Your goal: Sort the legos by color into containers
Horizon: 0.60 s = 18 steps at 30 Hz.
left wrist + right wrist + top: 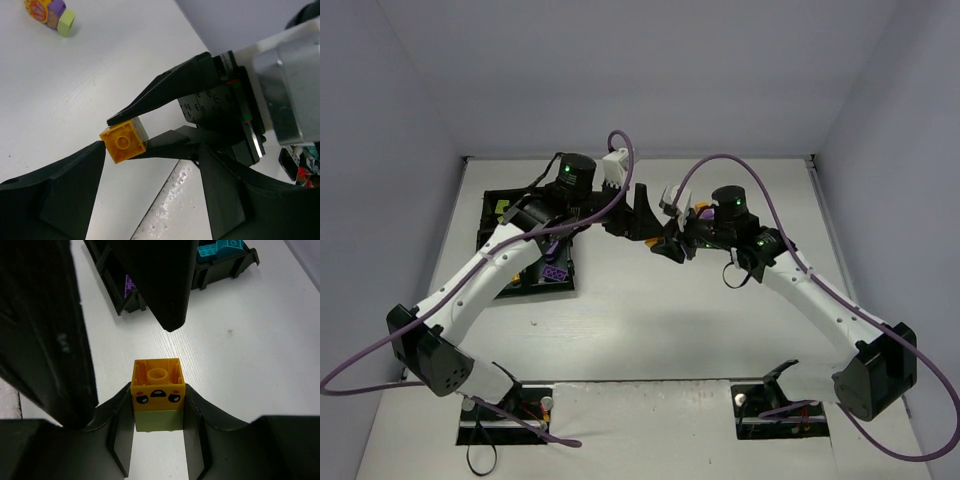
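Both arms meet over the middle of the tabletop (pixel 650 330), and the action is up in the air. The right jaws are clamped tight on a two-brick stack: an orange brick (pixel 157 382) with a little face printed on it, pressed onto a yellow-green brick (pixel 157 420). The grip sits low, across the green brick and the bottom edge of the orange one, so the stack pokes out from the tips.

The left arm (pixel 490 265) reaches across from over the black tray (pixel 220 267). Its jaws are spread wide on either side of that stack, one finger just beside the orange brick and the other well apart from it. They hold nothing.

This looks like a regrip before a pull-apart, since two colours locked together can't share one compartment. The likely next move is for the left jaws to centre on the exposed orange brick, close on it, and then hold the stack while the right side lets go. A squeeze that catches the seam would only grip both bricks together.

In the tray, a purple brick (pixel 129 287) sits in one compartment and cyan bricks (pixel 220 247) in another. A small cluster (pixel 50 12) of orange, purple and yellow-green pieces waits on the tabletop.
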Each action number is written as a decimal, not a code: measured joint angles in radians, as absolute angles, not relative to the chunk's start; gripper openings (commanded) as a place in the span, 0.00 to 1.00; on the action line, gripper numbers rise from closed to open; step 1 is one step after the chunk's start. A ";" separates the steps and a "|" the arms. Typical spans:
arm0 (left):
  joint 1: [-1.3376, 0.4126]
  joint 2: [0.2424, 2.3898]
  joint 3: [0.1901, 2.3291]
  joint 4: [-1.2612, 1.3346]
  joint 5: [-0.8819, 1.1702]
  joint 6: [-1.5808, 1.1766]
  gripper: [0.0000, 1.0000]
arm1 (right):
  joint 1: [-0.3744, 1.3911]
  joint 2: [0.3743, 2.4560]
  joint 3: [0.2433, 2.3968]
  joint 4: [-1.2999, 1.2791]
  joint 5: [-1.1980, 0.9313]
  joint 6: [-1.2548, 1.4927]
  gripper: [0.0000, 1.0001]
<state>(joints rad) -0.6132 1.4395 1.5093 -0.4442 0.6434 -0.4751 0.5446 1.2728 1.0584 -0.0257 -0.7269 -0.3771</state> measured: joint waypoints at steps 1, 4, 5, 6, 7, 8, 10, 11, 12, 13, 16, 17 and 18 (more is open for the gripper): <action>-0.617 1.448 1.520 -0.457 0.624 -0.484 0.68 | 0.545 1.271 1.056 -0.027 -0.716 -0.379 0.04; -0.622 1.473 1.534 -0.479 0.585 -0.512 0.68 | 0.548 1.266 1.055 -0.022 -0.693 -0.381 0.04; -0.622 1.481 1.534 -0.485 0.574 -0.520 0.68 | 0.550 1.264 1.055 -0.019 -0.688 -0.381 0.04; -0.622 1.493 1.534 -0.492 0.561 -0.530 0.68 | 0.552 1.263 1.055 -0.016 -0.684 -0.381 0.04; -0.622 1.502 1.534 -0.497 0.548 -0.536 0.68 | 0.552 1.261 1.055 -0.014 -0.683 -0.381 0.04; -0.622 1.511 1.534 -0.501 0.538 -0.541 0.68 | 0.552 1.261 1.055 -0.012 -0.680 -0.381 0.04; -0.622 1.525 1.534 -0.508 0.519 -0.551 0.68 | 0.554 1.260 1.055 -0.010 -0.677 -0.381 0.04; -0.622 1.530 1.534 -0.511 0.513 -0.554 0.68 | 0.555 1.259 1.055 -0.010 -0.676 -0.381 0.04; -0.622 1.533 1.534 -0.512 0.509 -0.556 0.67 | 0.556 1.259 1.054 -0.010 -0.675 -0.381 0.04; -0.622 1.534 1.534 -0.511 0.508 -0.558 0.64 | 0.558 1.258 1.052 -0.009 -0.675 -0.380 0.04; -0.622 1.534 1.534 -0.507 0.519 -0.562 0.59 | 0.558 1.251 1.042 -0.009 -0.672 -0.380 0.04; -0.622 1.536 1.534 -0.504 0.528 -0.563 0.58 | 0.558 1.249 1.040 -0.009 -0.670 -0.380 0.04; -0.622 1.537 1.534 -0.499 0.537 -0.565 0.56 | 0.558 1.248 1.039 -0.009 -0.669 -0.381 0.04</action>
<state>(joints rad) -0.6220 1.5368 1.5341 -0.4992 0.5365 -0.5652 0.5583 1.2480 1.0389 -0.0093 -0.6685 -0.3805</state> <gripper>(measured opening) 0.586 0.340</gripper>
